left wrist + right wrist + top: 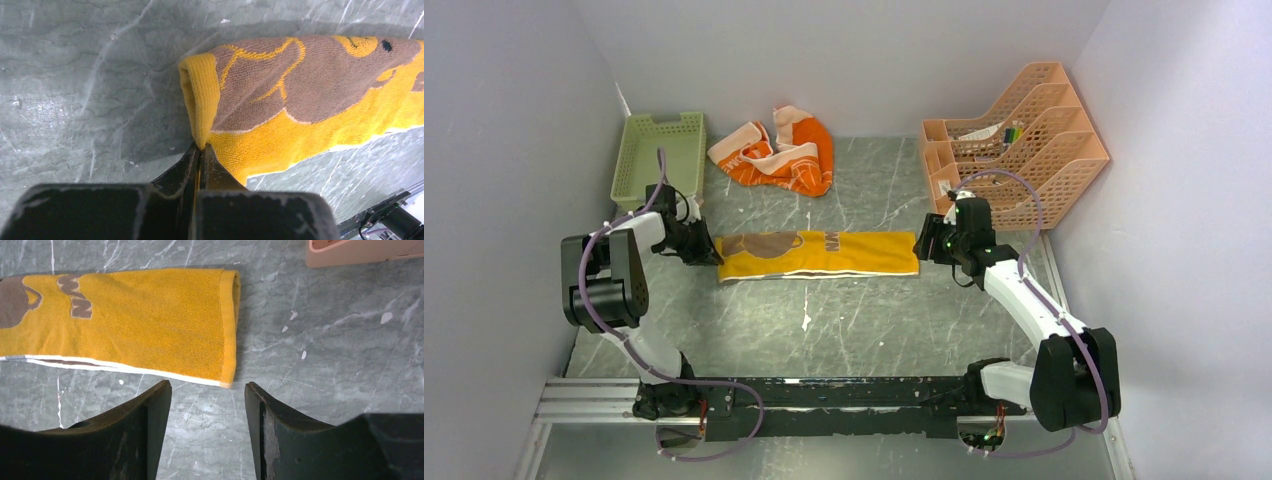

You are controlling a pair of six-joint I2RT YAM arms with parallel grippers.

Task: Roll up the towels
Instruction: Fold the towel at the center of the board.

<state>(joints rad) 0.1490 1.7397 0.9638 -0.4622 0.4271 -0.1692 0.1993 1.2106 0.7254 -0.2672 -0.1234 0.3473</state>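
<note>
Table (844,330) grey, marbled. Mustard-yellow towel (819,254) folded into long flat strip across middle, brown print at left end. Peach file rack (1024,140) at back right, green basket (659,158) at back left, orange towel (779,152) crumpled between them near rear wall. Left gripper (201,150) clamped on strip's left edge, edge lifted and curled. Right gripper (207,405) parted, holding nothing, just off strip's right end, not touching.

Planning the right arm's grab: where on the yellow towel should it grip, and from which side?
Probably the hemmed right end of the yellow towel, coming low from the table beyond it: the strip lies flat, that edge nearest the right gripper.
</note>
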